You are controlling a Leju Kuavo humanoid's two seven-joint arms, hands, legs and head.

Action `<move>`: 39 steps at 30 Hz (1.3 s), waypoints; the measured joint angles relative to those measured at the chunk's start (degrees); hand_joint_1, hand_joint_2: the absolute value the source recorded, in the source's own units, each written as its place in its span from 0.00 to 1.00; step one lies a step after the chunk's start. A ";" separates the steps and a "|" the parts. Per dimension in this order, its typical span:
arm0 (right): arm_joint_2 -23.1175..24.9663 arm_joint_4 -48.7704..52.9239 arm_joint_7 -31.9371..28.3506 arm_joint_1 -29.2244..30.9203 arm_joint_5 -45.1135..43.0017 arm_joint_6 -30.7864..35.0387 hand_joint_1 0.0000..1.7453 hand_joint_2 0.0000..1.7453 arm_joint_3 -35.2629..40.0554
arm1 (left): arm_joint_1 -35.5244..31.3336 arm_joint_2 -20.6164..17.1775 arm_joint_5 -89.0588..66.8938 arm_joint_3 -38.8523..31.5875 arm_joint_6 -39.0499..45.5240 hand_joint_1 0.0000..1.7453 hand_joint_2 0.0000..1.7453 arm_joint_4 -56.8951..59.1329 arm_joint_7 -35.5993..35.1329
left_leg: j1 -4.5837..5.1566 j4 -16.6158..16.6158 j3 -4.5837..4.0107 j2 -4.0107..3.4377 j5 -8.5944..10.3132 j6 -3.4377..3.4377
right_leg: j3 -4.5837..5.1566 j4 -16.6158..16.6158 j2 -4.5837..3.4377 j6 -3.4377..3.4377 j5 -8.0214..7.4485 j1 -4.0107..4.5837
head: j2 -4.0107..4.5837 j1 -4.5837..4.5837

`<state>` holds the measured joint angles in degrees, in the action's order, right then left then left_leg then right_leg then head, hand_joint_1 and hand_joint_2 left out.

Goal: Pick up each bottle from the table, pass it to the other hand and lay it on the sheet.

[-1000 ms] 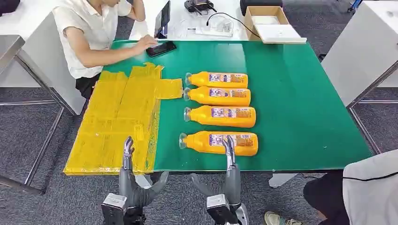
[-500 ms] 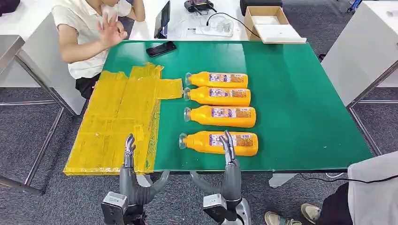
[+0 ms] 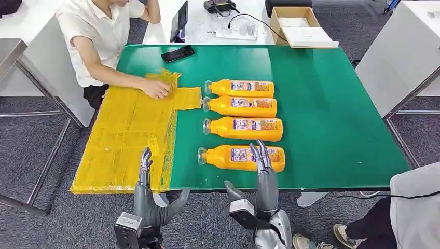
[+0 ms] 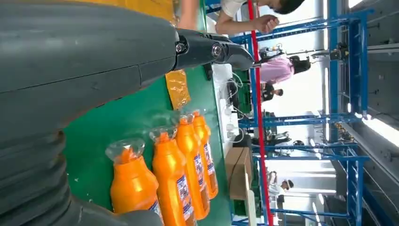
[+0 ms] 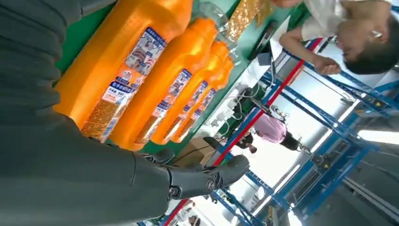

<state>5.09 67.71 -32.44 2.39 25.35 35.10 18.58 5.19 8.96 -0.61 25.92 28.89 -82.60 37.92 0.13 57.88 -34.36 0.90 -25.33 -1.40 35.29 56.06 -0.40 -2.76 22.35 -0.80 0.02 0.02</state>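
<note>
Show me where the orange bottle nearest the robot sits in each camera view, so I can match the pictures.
Head view: nearest bottle, front of the row of four, lying on its side, the right hand just in front of it.
Left wrist view: nearest bottle, biggest one, beside the grey hand cover.
Right wrist view: nearest bottle, largest, label facing the camera.
Shared landmark: the green table under the row.

right robot hand [image 3: 263,171] nudged rightward over nearest bottle [image 3: 241,158], person's hand [image 3: 157,89] now on sheet [image 3: 124,135]
</note>
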 measured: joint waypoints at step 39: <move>-8.00 -21.64 31.74 14.71 42.53 0.11 0.00 1.00 -3.82 | 0.30 0.02 4.19 0.55 -9.62 0.00 1.00 -0.66 -2.01 | 0.02 0.02 -0.02 0.02 0.01 -0.01 | -0.02 0.00 0.01 -0.02 -0.03 -0.01 | 0.00 0.00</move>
<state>-2.91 46.08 -0.70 17.10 67.89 35.21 14.75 5.49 8.98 3.58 26.47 19.28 -83.25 35.91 0.16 57.90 -34.37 0.92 -25.32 -1.42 35.27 56.06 -0.39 -2.78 22.32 -0.81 0.02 0.02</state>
